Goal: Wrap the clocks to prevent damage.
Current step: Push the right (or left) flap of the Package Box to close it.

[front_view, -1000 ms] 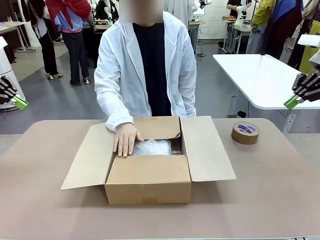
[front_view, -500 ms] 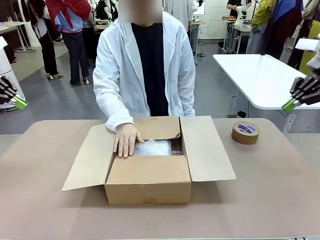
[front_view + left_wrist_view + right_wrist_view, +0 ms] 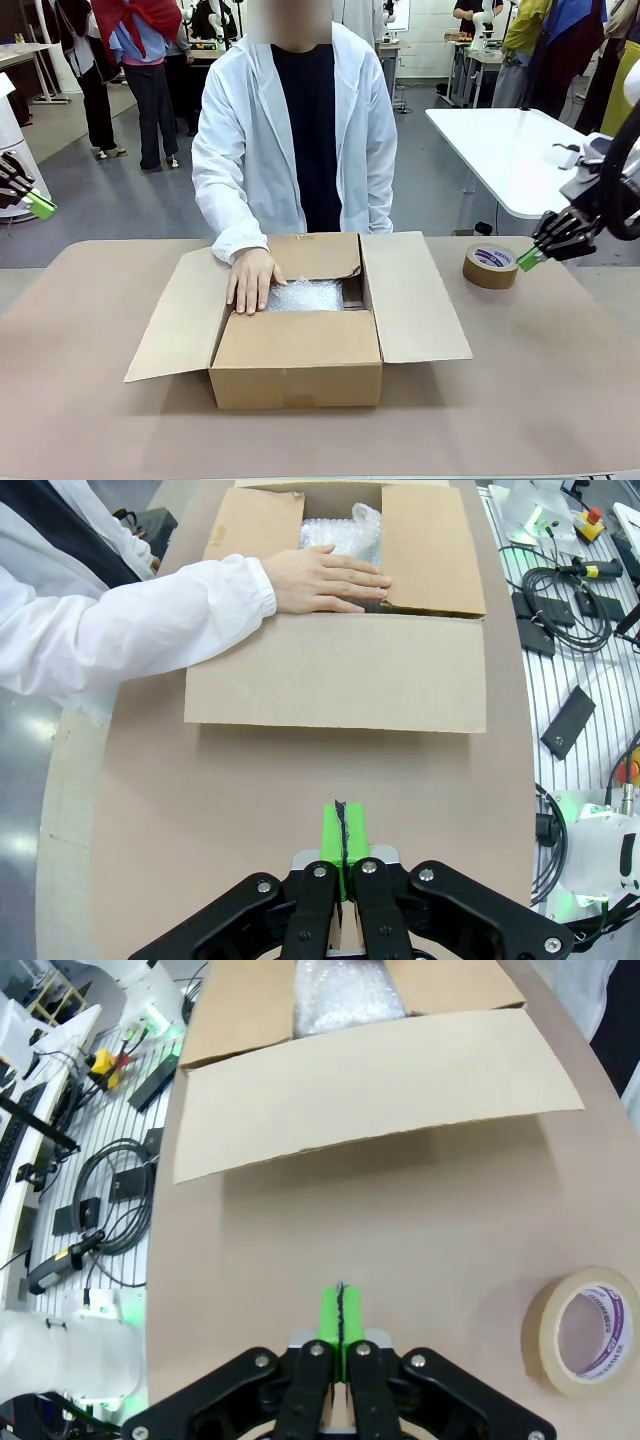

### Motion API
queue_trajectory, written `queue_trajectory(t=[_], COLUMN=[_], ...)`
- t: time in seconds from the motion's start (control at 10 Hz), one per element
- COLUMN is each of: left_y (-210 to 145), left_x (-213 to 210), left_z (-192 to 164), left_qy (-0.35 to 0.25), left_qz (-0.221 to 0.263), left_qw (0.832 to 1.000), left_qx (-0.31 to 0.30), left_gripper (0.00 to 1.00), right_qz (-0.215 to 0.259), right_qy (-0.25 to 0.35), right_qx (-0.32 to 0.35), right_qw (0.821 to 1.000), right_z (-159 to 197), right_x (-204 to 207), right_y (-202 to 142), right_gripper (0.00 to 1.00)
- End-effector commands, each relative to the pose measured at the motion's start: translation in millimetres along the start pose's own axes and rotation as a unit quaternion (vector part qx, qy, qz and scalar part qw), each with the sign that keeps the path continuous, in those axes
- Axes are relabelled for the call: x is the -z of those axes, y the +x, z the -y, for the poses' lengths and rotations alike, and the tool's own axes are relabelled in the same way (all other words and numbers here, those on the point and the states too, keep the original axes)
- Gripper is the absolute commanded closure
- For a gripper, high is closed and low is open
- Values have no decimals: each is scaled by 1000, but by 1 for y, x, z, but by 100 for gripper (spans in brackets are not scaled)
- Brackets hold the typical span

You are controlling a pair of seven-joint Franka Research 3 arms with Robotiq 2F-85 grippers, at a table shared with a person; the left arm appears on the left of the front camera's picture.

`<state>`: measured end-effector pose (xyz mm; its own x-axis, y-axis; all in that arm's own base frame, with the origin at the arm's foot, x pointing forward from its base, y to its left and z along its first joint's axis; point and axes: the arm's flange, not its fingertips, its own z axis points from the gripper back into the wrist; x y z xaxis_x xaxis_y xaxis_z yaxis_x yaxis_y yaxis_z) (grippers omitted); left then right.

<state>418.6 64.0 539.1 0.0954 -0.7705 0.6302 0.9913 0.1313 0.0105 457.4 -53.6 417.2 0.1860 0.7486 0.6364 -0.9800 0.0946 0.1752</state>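
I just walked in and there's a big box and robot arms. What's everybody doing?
A person in a white coat rests a hand on the edge of an open cardboard box on the table, right beside a bubble-wrapped bundle lying inside it. Both robot grippers are shut and hold nothing. The left gripper hangs off by the table's left side, and the right gripper hovers close to a roll of brown tape.

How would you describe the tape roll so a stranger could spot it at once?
Start at the open cardboard box in the middle of the brown table. To its right, apart from the box, the tape roll lies flat. It is the one round thing there: a tan ring with purple print inside.
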Motion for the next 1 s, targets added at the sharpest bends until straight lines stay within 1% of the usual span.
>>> queue_trajectory(t=[0.0,0.2,0.3,0.4,0.5,0.9], left_y=[0,0,0,0,0,0], left_x=[0,0,0,0,0,0], left_z=[0,0,0,0,0,0], left_qy=[1,1,1,1,1,1], left_qz=[1,1,1,1,1,1], left_qw=[1000,1000,1000,1000,1000,1000], left_qx=[0,0,0,0,0,0], left_gripper=[100,100,100,100,100,100], right_qz=[10,13,13,25,5,5], right_qy=[-6,-20,-17,-23,-7,-7], right_qx=[8,33,46,61,27,27], right_qw=[1000,999,999,998,1000,1000], right_z=[9,20,23,24,20,20], right_x=[31,51,59,56,50,50], right_y=[-3,0,-1,5,-3,-3], right_gripper=[99,99,99,99,99,99])
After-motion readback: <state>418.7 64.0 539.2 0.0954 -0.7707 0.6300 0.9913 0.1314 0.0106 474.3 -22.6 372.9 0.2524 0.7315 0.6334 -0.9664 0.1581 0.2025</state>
